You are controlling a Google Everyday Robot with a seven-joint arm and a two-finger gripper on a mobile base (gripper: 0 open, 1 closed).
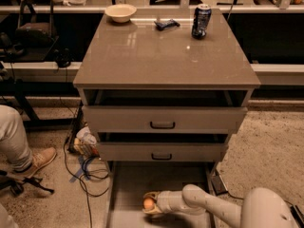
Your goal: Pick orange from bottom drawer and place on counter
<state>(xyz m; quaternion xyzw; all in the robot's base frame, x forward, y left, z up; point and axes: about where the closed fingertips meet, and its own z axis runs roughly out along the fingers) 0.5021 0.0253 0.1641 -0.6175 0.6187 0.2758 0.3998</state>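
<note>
The orange (148, 203) lies low in the open bottom drawer (126, 184), at the bottom middle of the camera view. My gripper (150, 204) reaches in from the right, its fingers on either side of the orange and closed around it. The white arm (204, 203) runs back to the lower right. The counter (161, 56) is the glossy grey-brown top of the cabinet, above the two upper drawers.
On the counter stand a cream bowl (120, 12) at the back left, a dark blue wrapper (166, 24) and a soda can (201, 21) at the back right. A person's leg and shoe (26, 156) and loose cables (85, 170) are left of the cabinet.
</note>
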